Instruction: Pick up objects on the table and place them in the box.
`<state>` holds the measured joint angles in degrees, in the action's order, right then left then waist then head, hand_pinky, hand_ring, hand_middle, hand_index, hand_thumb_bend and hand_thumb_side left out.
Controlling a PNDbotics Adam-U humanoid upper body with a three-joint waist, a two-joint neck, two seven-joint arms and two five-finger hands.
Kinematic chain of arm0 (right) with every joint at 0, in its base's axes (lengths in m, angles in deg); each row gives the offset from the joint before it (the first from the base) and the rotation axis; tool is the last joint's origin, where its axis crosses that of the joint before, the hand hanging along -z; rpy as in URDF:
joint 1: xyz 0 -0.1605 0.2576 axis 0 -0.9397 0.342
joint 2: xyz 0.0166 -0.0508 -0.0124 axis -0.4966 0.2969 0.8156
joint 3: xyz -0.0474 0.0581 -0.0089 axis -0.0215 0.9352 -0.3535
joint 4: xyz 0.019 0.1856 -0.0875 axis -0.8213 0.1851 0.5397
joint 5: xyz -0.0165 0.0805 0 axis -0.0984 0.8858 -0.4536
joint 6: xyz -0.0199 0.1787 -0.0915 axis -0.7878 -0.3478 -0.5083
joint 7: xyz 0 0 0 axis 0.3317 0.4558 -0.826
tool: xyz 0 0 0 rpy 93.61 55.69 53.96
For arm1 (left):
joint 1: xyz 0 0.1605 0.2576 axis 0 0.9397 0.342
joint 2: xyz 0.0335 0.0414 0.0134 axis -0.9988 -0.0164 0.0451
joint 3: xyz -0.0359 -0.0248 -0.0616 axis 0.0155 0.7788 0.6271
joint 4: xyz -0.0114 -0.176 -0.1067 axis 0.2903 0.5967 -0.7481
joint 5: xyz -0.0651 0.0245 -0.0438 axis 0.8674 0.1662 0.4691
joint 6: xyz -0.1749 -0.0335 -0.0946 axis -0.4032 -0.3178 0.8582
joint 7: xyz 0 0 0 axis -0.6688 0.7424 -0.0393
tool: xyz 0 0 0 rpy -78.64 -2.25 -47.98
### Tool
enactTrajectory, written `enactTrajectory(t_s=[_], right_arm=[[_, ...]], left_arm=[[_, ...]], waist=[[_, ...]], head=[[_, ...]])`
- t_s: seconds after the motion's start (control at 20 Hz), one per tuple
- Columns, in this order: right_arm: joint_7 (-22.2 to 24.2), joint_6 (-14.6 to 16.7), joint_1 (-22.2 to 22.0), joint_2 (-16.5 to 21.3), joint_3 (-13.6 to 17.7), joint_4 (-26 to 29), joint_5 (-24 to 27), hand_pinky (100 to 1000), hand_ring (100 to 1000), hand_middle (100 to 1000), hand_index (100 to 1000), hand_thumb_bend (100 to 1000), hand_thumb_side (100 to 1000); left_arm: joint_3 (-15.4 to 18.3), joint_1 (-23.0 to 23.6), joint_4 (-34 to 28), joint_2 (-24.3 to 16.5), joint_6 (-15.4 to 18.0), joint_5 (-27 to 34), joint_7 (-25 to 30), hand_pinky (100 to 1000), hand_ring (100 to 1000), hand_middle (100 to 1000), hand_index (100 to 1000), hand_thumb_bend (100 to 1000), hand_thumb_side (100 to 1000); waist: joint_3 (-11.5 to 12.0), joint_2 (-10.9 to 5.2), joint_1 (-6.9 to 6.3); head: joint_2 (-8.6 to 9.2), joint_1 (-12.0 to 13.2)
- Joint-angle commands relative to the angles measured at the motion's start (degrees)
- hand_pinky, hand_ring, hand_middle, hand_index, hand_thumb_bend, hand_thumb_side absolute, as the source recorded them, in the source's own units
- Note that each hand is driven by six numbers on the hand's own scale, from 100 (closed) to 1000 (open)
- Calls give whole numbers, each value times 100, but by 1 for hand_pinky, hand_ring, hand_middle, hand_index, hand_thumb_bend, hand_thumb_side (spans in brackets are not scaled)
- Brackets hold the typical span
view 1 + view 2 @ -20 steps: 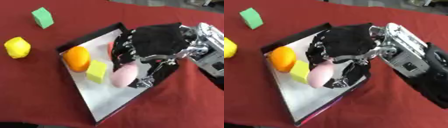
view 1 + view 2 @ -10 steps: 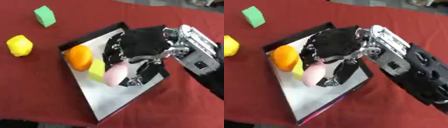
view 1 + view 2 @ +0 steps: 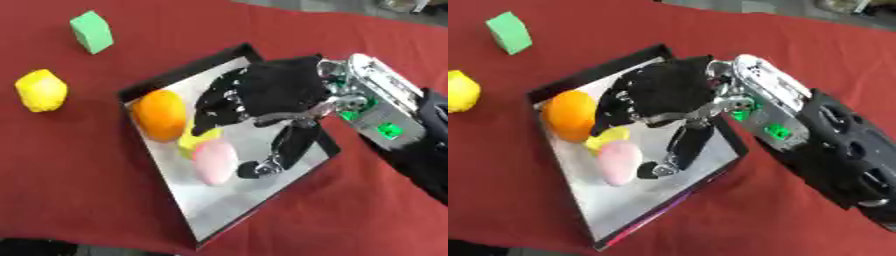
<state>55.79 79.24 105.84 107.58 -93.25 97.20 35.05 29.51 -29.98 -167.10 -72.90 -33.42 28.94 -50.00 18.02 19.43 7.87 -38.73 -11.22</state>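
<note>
A black box (image 3: pixel 186 68) with a pale floor lies askew mid-table. Inside it sit an orange (image 3: pixel 160 114) and a yellow block (image 3: pixel 194 143), and a pink egg-shaped thing (image 3: pixel 214 161) is falling toward the floor. My right hand (image 3: pixel 273 90) hovers over the box, entering from the right. Its fingers (image 3: pixel 214 102) spread straight above the yellow block, and its thumb (image 3: pixel 284 147) points down just right of the pink thing, whether touching it I cannot tell. On the red cloth left of the box lie a yellow lemon (image 3: pixel 41 90) and a green block (image 3: pixel 92 31). My left hand is out of sight.
My right forearm (image 3: pixel 833 150), silver and black, crosses the right side of the table above the box's right rim. Red cloth (image 3: pixel 79 190) covers the table all round the box.
My right hand has moved left and down into the box with the pink thing. Its fingers have spread, and the pink thing is now falling toward the box floor.
</note>
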Motion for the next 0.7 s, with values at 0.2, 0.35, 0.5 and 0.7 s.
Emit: enactTrajectory(t_s=[0.2,0.35,0.5,0.7], right_arm=[[-158,-35,-22,184,319,240,132,896,926,872,947,301,409],[-512,-409,-184,480,772,732,609,880,892,848,925,221,292],[-1199,-885,-470,785,1461,936,1570,883,862,836,905,100,100],[-2344,-1484,-1207,1153,2554,960,3265,898,823,825,881,100,132]], left_arm=[[16,-81,-101,-106,8,-37,9,649,878,687,742,306,634],[56,-66,-112,-114,16,-53,-34,649,879,688,743,308,633],[85,-46,-116,-123,17,-60,-76,649,878,688,743,308,633],[115,-14,-118,-150,20,-74,-103,649,879,688,743,308,632]], waist=[[-19,-118,-65],[-58,-132,-57],[-115,-138,-67],[-223,-138,-93]], head=[[-13,23],[-16,59],[7,125],[8,218]])
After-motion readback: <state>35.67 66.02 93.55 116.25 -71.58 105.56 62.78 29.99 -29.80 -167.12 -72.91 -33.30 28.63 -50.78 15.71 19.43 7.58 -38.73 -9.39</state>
